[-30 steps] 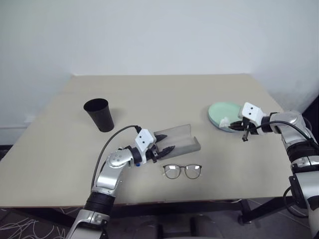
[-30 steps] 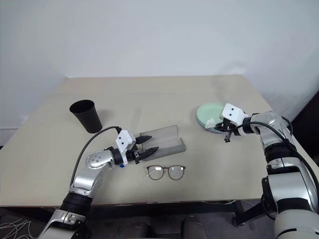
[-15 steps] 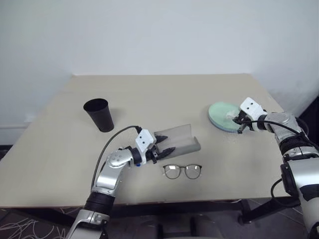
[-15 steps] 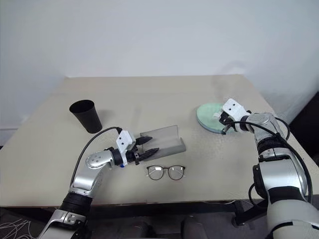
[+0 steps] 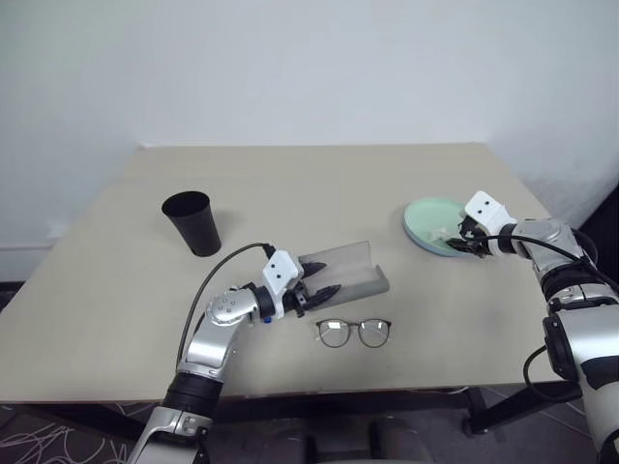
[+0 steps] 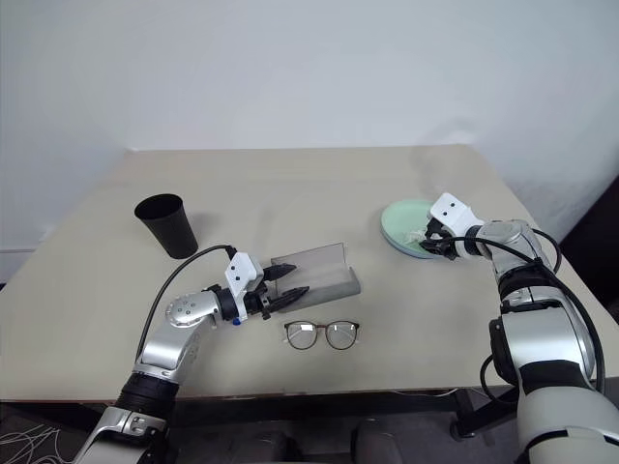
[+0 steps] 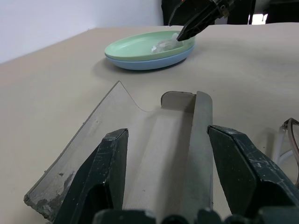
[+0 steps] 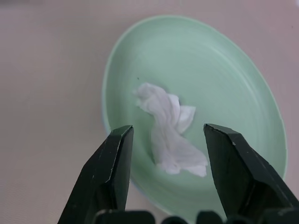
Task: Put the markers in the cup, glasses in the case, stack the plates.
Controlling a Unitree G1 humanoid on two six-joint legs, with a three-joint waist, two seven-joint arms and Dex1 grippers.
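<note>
The black cup (image 5: 194,223) stands upright at the table's left. The grey case (image 5: 350,272) lies open mid-table, and my left gripper (image 5: 326,288) is open at its left end, the lid and base lying ahead of its fingers (image 7: 112,158). The glasses (image 5: 354,332) lie unfolded in front of the case. At the right, the mint green plate (image 5: 428,214) sits on the light blue plate (image 7: 140,63). My right gripper (image 8: 167,128) is open just above the green plate, over a crumpled white paper (image 8: 169,132). The markers are out of view.
The beige table (image 5: 290,184) ends close to the right of the plates and just in front of the glasses. A white wall stands behind the far edge. A black cable (image 5: 222,266) loops over my left forearm.
My right gripper went from shut to open over the plates, and the white paper it carried now lies on the green plate. The left arm has not moved.
</note>
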